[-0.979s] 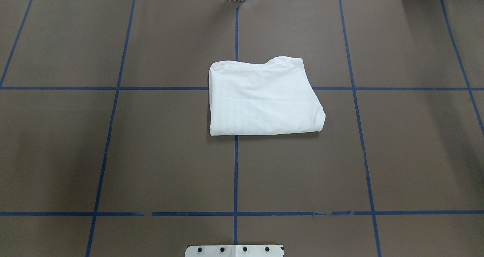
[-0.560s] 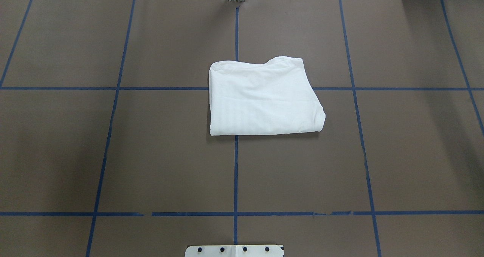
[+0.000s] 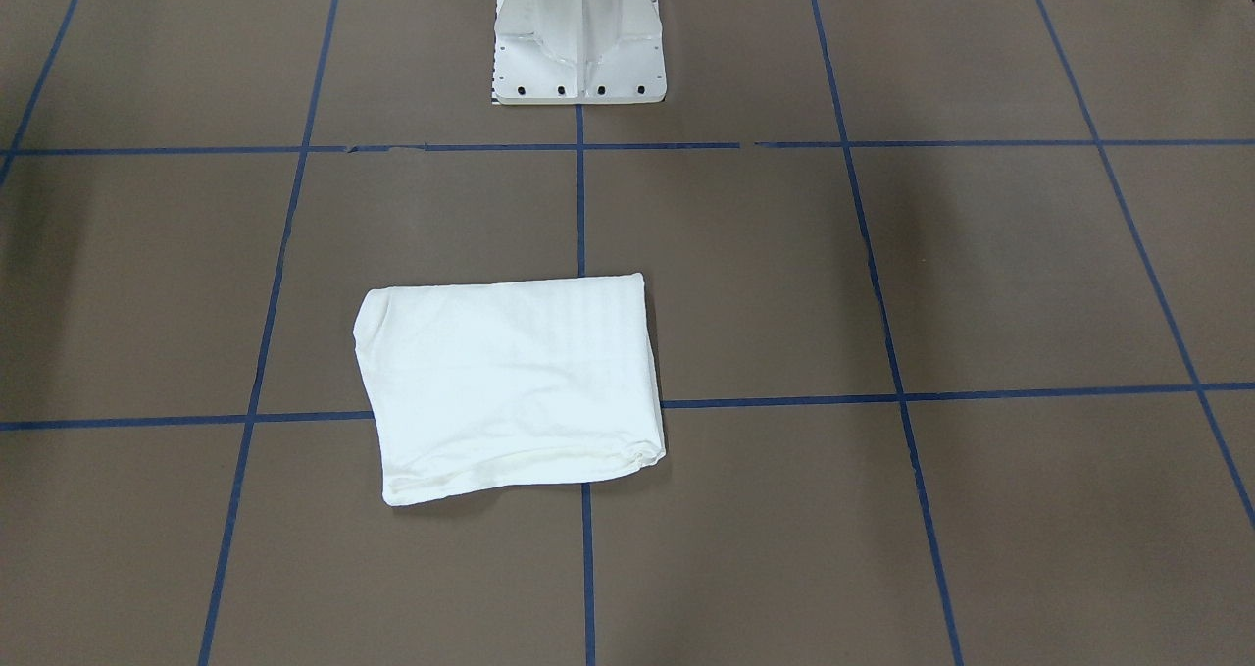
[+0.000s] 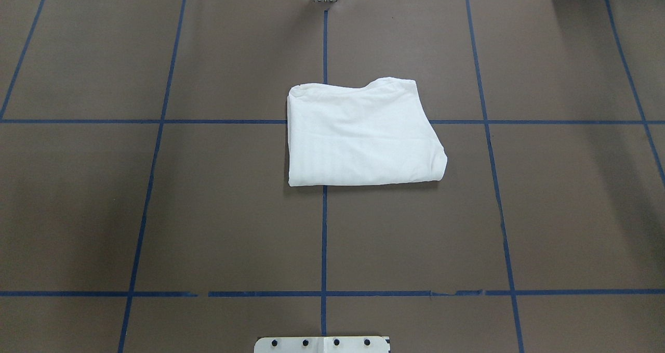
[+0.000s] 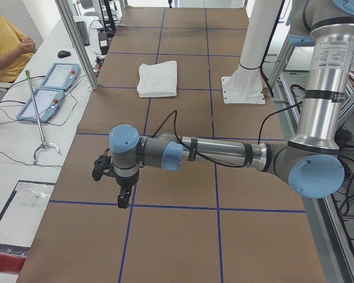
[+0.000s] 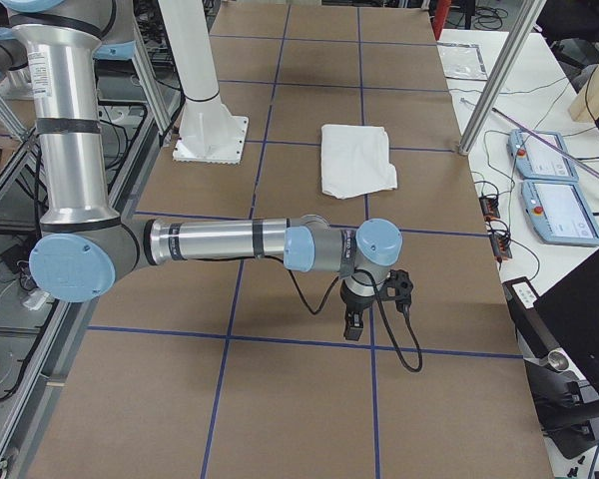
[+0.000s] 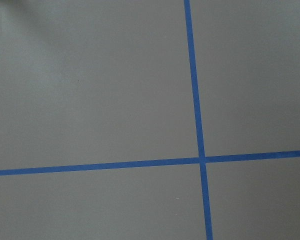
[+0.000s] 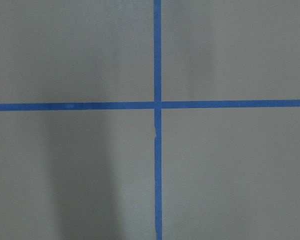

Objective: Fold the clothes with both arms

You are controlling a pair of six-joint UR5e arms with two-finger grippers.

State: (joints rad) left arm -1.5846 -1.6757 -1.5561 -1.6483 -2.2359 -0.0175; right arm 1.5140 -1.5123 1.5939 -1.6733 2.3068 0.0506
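- One white shirt [image 4: 363,134] lies folded into a flat, neat pack on the brown table [image 4: 208,212].
- In the overhead view it covers a crossing of the blue tape lines [image 4: 323,238]. Most of the cloth lies toward 4 o'clock from that crossing.
- The white pedestal [image 4: 322,344] stands at 6 o'clock from the shirt in that view, well apart from it.
- The left arm [image 5: 224,153] reaches out over the table in the left side view. The left gripper [image 5: 124,199] points down, well above the table and near a blue line.
- The shirt is at 12 o'clock from the left gripper there, well apart. I cannot tell if its fingers are wide or narrow.
- The right arm [image 6: 220,239] reaches out low in the right side view. The right gripper [image 6: 352,327] points down too.
- The shirt is at 12 o'clock from the right gripper, well apart. I cannot tell if these fingers are wide or narrow.
- Each wrist view shows table and a crossing of blue lines.
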